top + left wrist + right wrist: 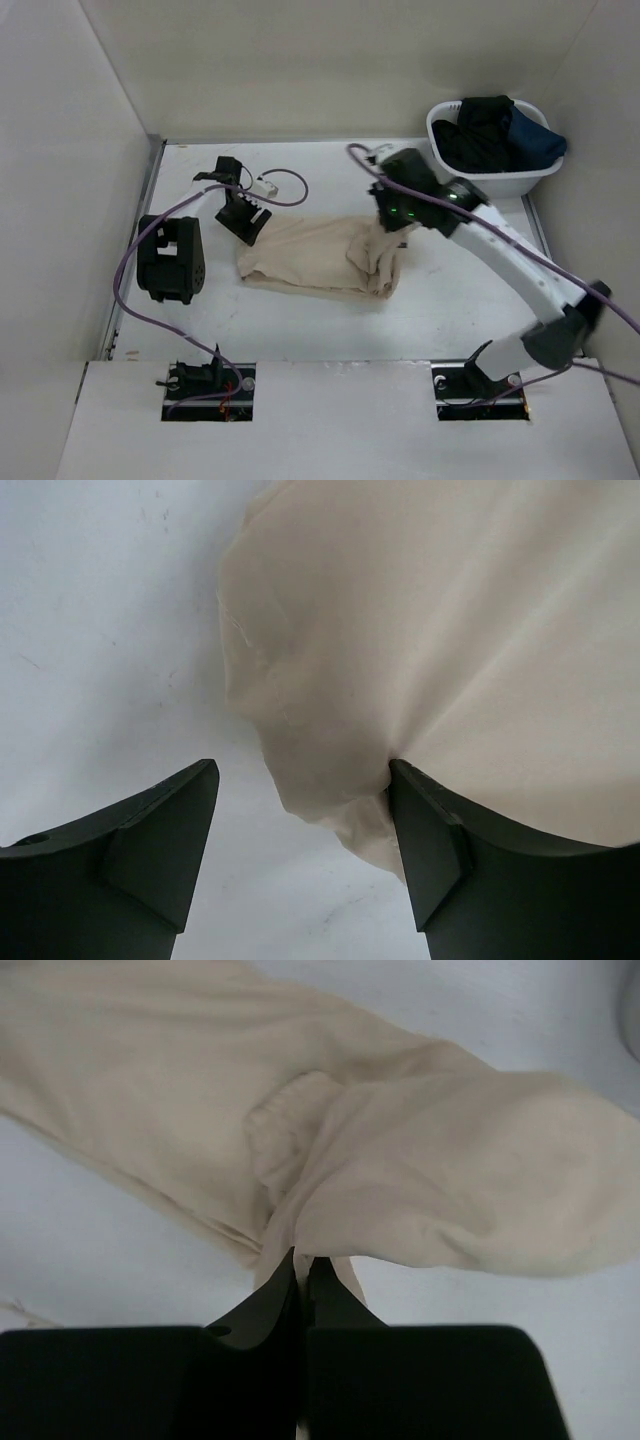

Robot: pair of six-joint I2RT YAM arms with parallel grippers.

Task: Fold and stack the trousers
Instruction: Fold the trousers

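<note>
Near the middle of the bench (450, 300), the trousers (310, 260) lay as a cream, wrinkled bundle, stretched from centre-left to centre-right of the overhead view. Their right end was bunched into a thicker, folded lump and rose a little toward the right tool (303, 1260). In the right wrist view that tool's jaws were pressed together, with a thin pinch of the cloth gathered at their tips. From there a rounded fold spread toward the right of the frame and a flatter layer toward the upper left.

At the bundle's upper left corner sat the left tool (302, 775), its jaws standing well apart. In the left wrist view a rounded edge of the trousers hung down between the two fingers. The finger (470, 870) at the lower right touched the cloth, and the one at the lower left (150, 850) stood over bare bench.

A white basket (520, 178) sat at the upper right of the overhead view, well apart from the trousers, filled with dark clothes (485, 130). Purple cables (125, 270) ran along both arms.
</note>
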